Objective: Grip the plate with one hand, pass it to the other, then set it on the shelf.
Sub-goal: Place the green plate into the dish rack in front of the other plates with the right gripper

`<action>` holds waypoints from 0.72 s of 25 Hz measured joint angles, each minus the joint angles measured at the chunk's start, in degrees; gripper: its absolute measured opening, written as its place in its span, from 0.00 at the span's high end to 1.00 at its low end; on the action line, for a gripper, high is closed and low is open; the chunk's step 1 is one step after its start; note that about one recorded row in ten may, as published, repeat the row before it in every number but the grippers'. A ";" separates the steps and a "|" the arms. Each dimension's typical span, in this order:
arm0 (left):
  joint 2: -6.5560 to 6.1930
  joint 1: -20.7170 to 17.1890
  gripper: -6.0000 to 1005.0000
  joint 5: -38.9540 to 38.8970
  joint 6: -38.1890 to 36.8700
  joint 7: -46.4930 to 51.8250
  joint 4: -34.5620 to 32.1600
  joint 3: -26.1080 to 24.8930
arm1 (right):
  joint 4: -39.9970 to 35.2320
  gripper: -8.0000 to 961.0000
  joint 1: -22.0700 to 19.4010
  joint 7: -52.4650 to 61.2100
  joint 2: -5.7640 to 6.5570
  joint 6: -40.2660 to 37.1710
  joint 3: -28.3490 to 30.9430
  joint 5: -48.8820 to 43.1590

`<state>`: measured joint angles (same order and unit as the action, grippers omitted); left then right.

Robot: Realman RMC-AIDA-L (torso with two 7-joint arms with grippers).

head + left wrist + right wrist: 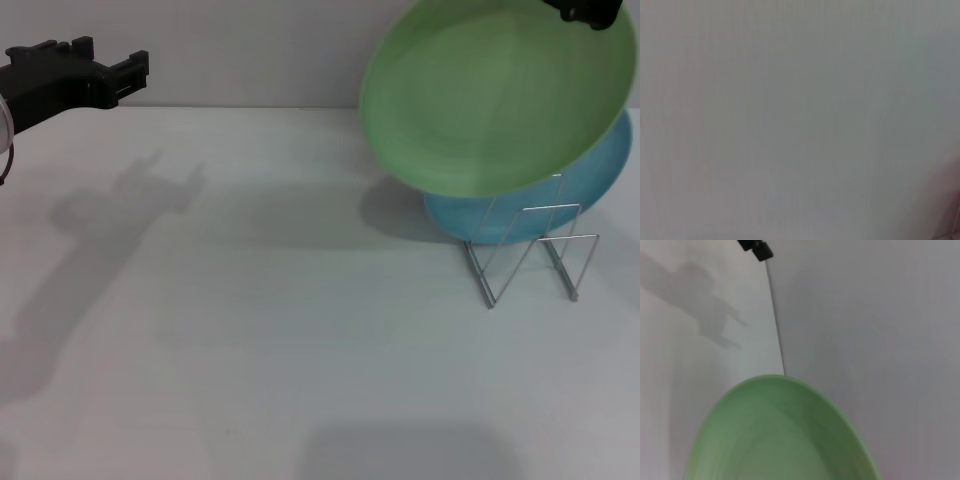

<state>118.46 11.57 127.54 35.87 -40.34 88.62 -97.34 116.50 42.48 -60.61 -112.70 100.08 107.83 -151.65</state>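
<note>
table (250, 330): a pale, plain surface filling most of the head view, meeting a light wall at the far edge.
green plate (495, 95): held up in the air at the far right, tilted with its hollow face toward the camera; its lower edge overlaps the blue plate and the top of the rack. in the right wrist view it fills the lower part of the picture (780, 435).
blue plate (600, 175): stands behind the green one at the far right, resting in the rack, mostly hidden.
rack (530, 250): thin silver wire with zigzag uprights, on the table at the right, below the green plate.
left gripper (135, 68): far left, raised above the table, well apart from the plate; fingers a little apart, nothing between them.
right gripper (585, 12): top right corner, closed on the green plate's upper rim; only a small black part shows.
</note>
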 joint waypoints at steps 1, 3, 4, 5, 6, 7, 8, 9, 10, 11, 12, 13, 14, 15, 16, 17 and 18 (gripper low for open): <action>0.01 -0.02 0.36 -0.01 -0.25 0.00 -0.16 0.11 | 0.03 0.93 -0.09 -0.55 -0.07 -0.07 -0.07 0.04; 0.02 -0.01 0.36 -0.02 -0.47 0.04 -0.47 0.22 | 0.09 0.93 -0.19 -1.35 -0.18 -0.16 -0.26 0.19; 0.02 0.01 0.36 -0.04 -0.49 0.06 -0.52 0.22 | 0.09 0.93 -0.19 -1.59 -0.22 -0.17 -0.43 0.21; 0.02 0.01 0.36 -0.08 -0.50 0.08 -0.57 0.22 | 0.10 0.93 -0.18 -1.76 -0.22 -0.19 -0.60 0.21; 0.02 0.02 0.36 -0.13 -0.50 0.08 -0.59 0.23 | 0.10 0.93 -0.18 -1.95 -0.23 -0.20 -0.71 0.21; 0.02 0.02 0.36 -0.21 -0.54 0.09 -0.61 0.23 | 0.11 0.93 -0.21 -2.21 -0.23 -0.20 -0.78 0.18; 0.02 0.03 0.36 -0.34 -0.61 0.09 -0.62 0.23 | 0.11 0.93 -0.26 -2.44 -0.24 -0.20 -0.83 0.11; 0.02 0.03 0.36 -0.48 -0.70 0.09 -0.63 0.23 | 0.11 0.93 -0.35 -2.67 -0.24 -0.21 -0.86 0.05; 0.02 0.04 0.36 -0.63 -0.80 0.09 -0.64 0.25 | 0.09 0.93 -0.45 -2.85 -0.24 -0.21 -0.86 0.02; 0.02 0.05 0.36 -0.70 -0.86 0.09 -0.66 0.27 | 0.08 0.93 -0.59 -3.08 -0.26 -0.24 -0.86 0.00; 0.02 0.07 0.36 -0.75 -0.90 0.09 -0.73 0.29 | 0.05 0.93 -0.72 -3.31 -0.28 -0.26 -0.86 -0.01; 0.02 0.10 0.36 -0.78 -0.95 0.09 -0.83 0.30 | 0.03 0.93 -0.83 -3.62 -0.30 -0.27 -0.87 -0.04; 0.02 0.13 0.36 -0.80 -1.01 0.09 -0.93 0.31 | 0.01 0.93 -0.91 -3.86 -0.33 -0.28 -0.87 -0.06; 0.02 0.17 0.36 -0.82 -1.10 0.09 -1.04 0.31 | -0.01 0.93 -0.95 -4.04 -0.35 -0.29 -0.87 -0.08; 0.02 0.21 0.36 -0.83 -1.23 0.09 -1.12 0.31 | -0.03 0.93 -0.98 -4.22 -0.36 -0.29 -0.88 -0.09; 0.02 0.26 0.36 -0.83 -1.37 0.09 -1.24 0.32 | -0.04 0.93 -1.03 -4.34 -0.38 -0.30 -0.90 -0.10; 0.02 0.26 0.36 -0.83 -1.37 0.09 -1.24 0.32 | -0.04 0.93 -1.12 -4.48 -0.43 -0.30 -0.97 -0.10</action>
<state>118.48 11.84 126.71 34.51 -40.25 87.39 -97.03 116.46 41.36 -65.09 -113.12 99.79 106.86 -151.74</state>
